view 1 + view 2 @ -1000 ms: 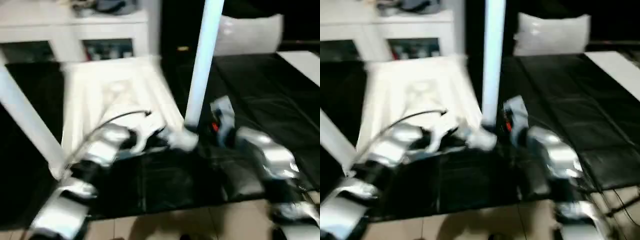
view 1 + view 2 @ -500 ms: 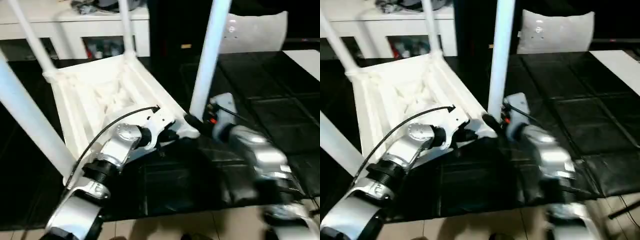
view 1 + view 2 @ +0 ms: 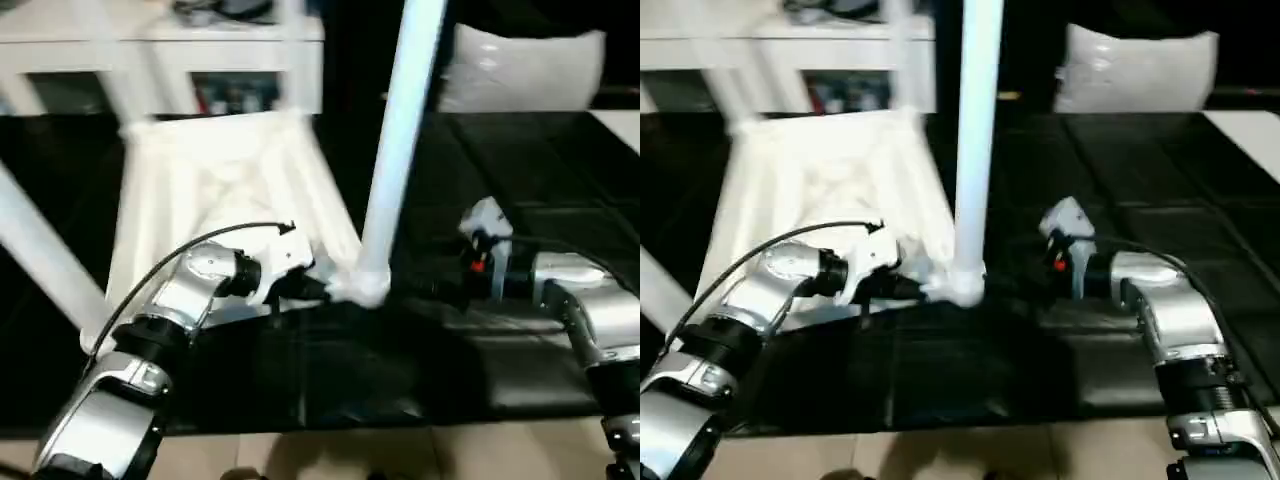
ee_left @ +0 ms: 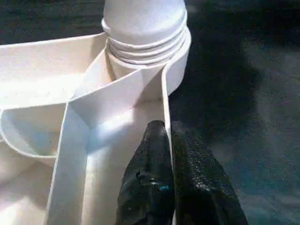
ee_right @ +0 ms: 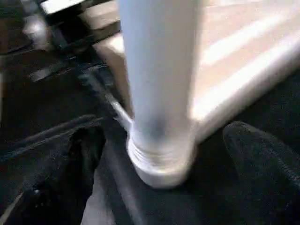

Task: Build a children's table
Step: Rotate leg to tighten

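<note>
Left eye view, centre-left: children's table (image 3: 215, 190) upside down on black work table (image 3: 520, 200), ribbed underside up, legs pointing upward. Nearest leg (image 3: 400, 140) upright in lower-centre corner socket, long axis near vertical, leaning slightly right. Left gripper (image 4: 164, 154) pinched shut on the tabletop's thin rim beside that socket. Right gripper (image 5: 164, 154) spread wide, holding nothing, 2 fingers (image 5: 258, 159) flanking the leg base without touching. Step judged: leg still being tightened, right gripper between grips. Next likely: right gripper closes on the same leg's base again.
</note>
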